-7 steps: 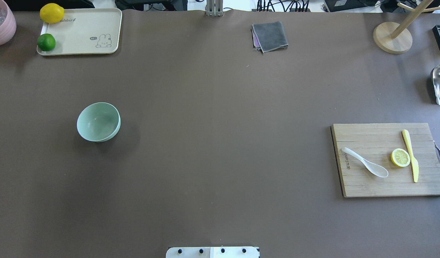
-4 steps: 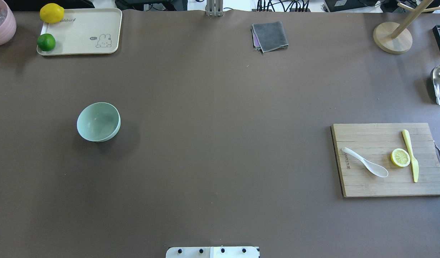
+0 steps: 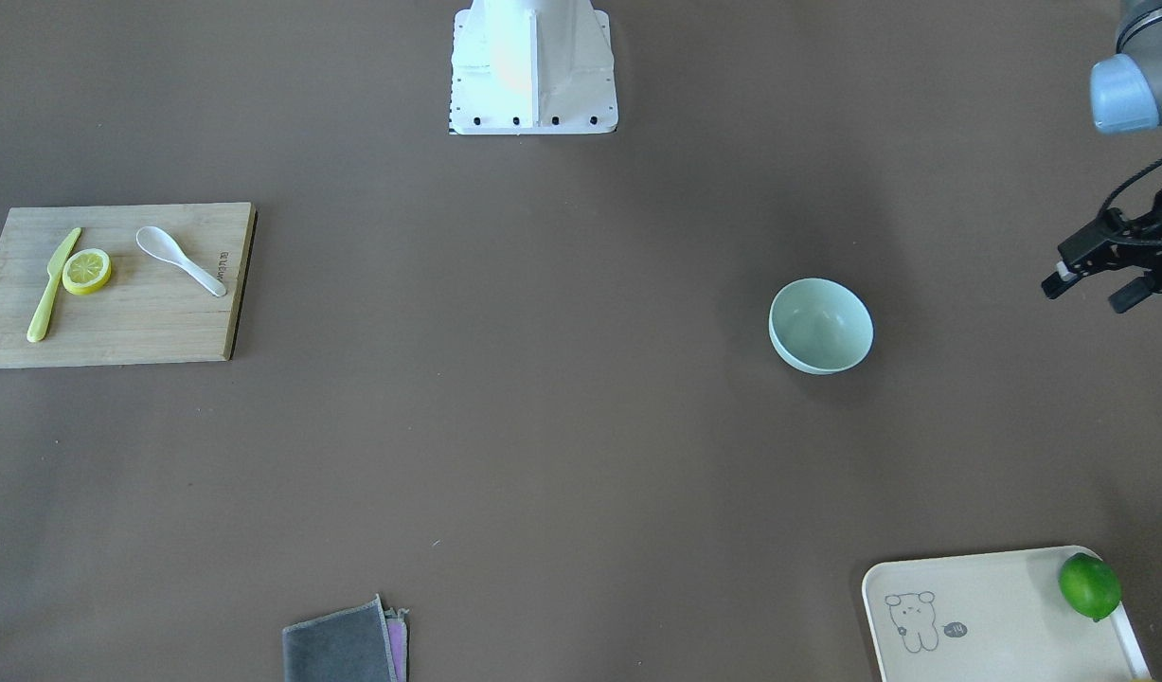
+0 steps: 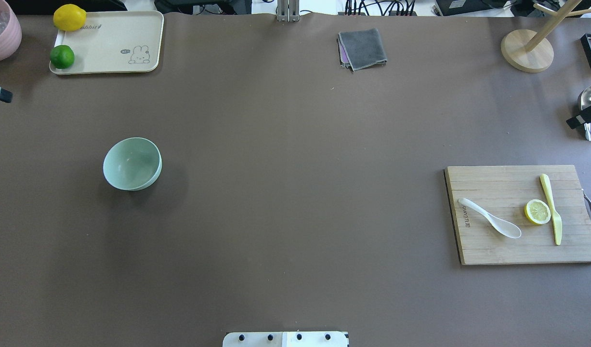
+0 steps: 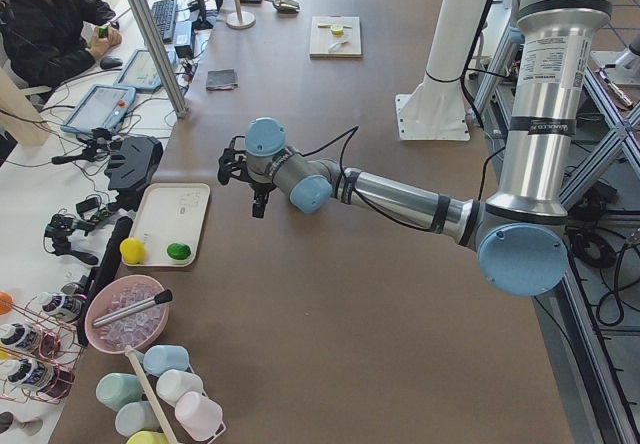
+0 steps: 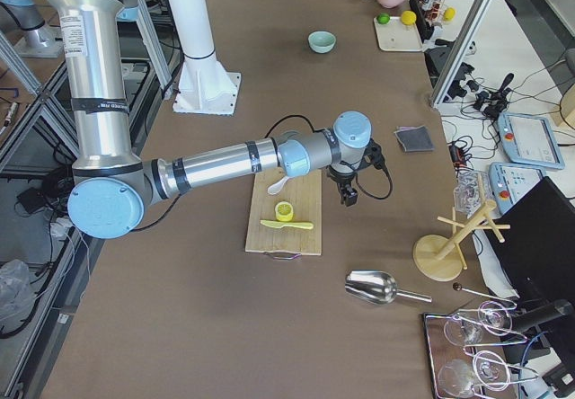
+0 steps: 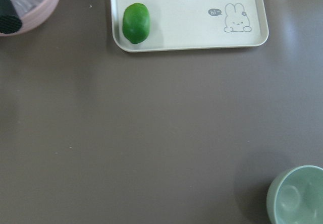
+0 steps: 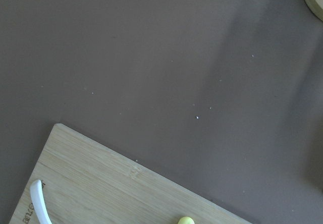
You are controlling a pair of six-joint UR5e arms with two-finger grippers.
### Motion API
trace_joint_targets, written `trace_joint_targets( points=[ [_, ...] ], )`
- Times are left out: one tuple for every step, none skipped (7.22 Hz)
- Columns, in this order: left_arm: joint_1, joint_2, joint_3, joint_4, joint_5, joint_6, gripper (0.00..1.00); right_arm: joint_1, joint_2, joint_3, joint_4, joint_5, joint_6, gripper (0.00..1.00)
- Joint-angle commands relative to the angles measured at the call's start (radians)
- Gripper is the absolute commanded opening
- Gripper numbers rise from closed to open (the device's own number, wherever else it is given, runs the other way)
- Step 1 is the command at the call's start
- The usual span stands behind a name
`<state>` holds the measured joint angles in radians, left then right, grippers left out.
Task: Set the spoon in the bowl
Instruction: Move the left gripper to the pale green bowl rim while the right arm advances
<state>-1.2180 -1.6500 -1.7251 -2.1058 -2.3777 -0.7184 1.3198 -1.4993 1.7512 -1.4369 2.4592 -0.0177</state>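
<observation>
Spoon (image 4: 490,219) lies diagonal on board (image 4: 517,253) by table (image 4: 295,202) right edge, nearest right gripper (image 6: 347,194); it's not clenched.

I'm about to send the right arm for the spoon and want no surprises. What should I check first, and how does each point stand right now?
1. Spoon free to grasp: ok. The spoon lies on the cutting board, apart from the lemon slice.
2. Bowl ready: ok. The bowl stands upright and empty.
3. Right tool above the spoon: not ok. The right tool sits past the board's far edge.
4. Right tool open: ok. Its jaws are apart.
5. Left tool away from the bowl: ok. The left tool is open, off to the bowl's side.
</observation>
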Motion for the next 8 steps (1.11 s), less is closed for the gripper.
trace_joint_targets(
  points=[
    [0.226, -0.042, 0.053, -0.141, 0.183, -0.198, 0.98, -0.04, 0.007, 0.01, 0.052, 0.015, 0.027, 1.0],
    [0.254, -0.066, 0.093, -0.173, 0.192, -0.225, 0.98, -0.065, 0.007, 0.031, 0.053, 0.017, 0.041, 1.0],
    [0.27, -0.067, 0.107, -0.201, 0.192, -0.228, 0.98, -0.089, 0.007, 0.065, 0.055, 0.014, 0.074, 1.0],
    [0.284, -0.068, 0.11, -0.203, 0.192, -0.227, 0.98, -0.109, 0.007, 0.073, 0.055, 0.012, 0.078, 1.0],
    [0.294, -0.068, 0.119, -0.213, 0.195, -0.223, 0.98, -0.129, 0.008, 0.074, 0.055, 0.01, 0.076, 1.0],
    [0.319, -0.067, 0.121, -0.226, 0.196, -0.225, 0.97, -0.149, 0.008, 0.074, 0.055, 0.009, 0.076, 1.0],
    [0.343, -0.068, 0.134, -0.226, 0.196, -0.225, 0.97, -0.155, 0.007, 0.074, 0.055, 0.012, 0.078, 1.0],
    [0.356, -0.068, 0.139, -0.226, 0.195, -0.225, 0.96, -0.163, 0.007, 0.074, 0.055, 0.012, 0.078, 1.0]
  ],
)
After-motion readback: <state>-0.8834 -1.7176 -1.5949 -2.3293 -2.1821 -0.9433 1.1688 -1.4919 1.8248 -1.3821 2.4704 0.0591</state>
